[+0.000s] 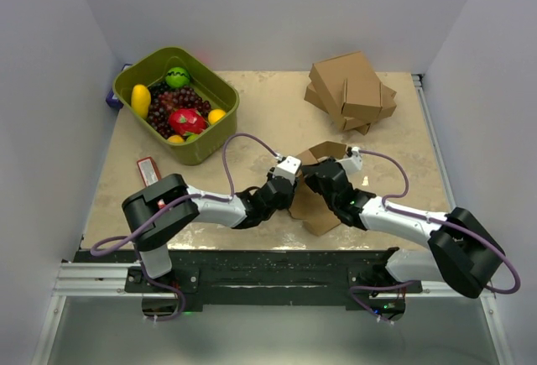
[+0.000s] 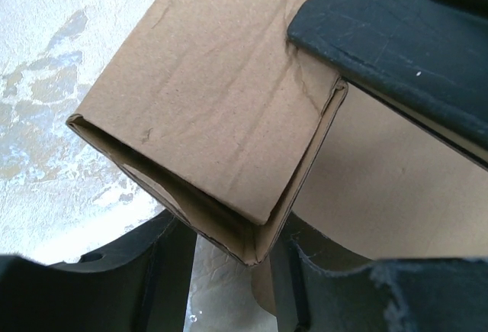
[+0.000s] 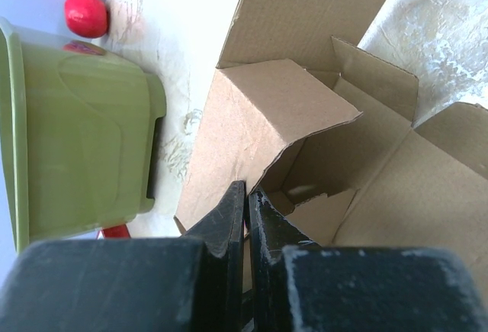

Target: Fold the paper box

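top view: the paper box (image 1: 322,216) sits half-formed near the table's (image 1: 277,113) 6 o'clock edge, with the left gripper (image 1: 292,190) at its 9 o'clock and the right gripper (image 1: 312,174) over it.
left wrist: fingers (image 2: 114,271) straddle a doubled wall; grasp unclear, so it may spring open.
right wrist: fingers (image 3: 227,225) clenched at a wall edge; pushing could crumple it.

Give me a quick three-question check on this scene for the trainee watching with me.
1. True or false: the paper box sits on top of the stacked cartons.
2. The green basket holds: A) tools, B) fruit, C) cups.
3. Are the right hand's jaws open or shut?
Key: 1 false; 2 B; 3 shut.
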Controlling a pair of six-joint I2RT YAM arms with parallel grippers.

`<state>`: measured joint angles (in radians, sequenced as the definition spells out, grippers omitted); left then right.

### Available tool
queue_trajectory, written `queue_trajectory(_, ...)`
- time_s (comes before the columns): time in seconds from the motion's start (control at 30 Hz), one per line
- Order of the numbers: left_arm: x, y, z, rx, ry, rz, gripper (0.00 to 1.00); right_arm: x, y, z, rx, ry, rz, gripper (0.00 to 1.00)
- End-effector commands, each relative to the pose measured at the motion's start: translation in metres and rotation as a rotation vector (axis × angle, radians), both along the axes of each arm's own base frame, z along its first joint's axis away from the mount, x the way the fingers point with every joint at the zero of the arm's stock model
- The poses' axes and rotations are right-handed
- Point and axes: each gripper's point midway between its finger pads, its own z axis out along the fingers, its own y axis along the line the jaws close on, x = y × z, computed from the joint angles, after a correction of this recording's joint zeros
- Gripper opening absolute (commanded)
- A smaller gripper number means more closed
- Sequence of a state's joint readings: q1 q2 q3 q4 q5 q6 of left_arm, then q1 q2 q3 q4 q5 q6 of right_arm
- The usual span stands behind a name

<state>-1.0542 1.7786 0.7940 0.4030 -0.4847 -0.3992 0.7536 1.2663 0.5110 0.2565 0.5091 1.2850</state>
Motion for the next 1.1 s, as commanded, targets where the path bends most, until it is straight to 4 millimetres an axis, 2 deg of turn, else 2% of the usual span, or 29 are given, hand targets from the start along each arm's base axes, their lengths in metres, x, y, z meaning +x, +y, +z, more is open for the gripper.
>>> queue_trajectory(0.0, 0.012, 0.001, 0.008, 0.006, -0.062, 0.028, 0.45, -0.010, 0.000, -0.008, -0.055, 0.048, 0.026, 0.00)
queue_trajectory(0.67, 0.013, 0.009, 0.003, 0.035, -0.061, 0.061, 0.45, -0.011, -0.006, 0.003, -0.046, 0.037, 0.005, 0.00)
queue_trajectory(0.87, 0.009, 0.012, -0.005, 0.036, -0.053, 0.056, 0.46, -0.009, -0.007, 0.008, -0.046, 0.032, -0.005, 0.00)
queue_trajectory(1.07, 0.012, 0.013, 0.009, -0.003, -0.075, 0.082, 0.42, -0.012, -0.008, 0.003, -0.055, 0.043, -0.002, 0.00)
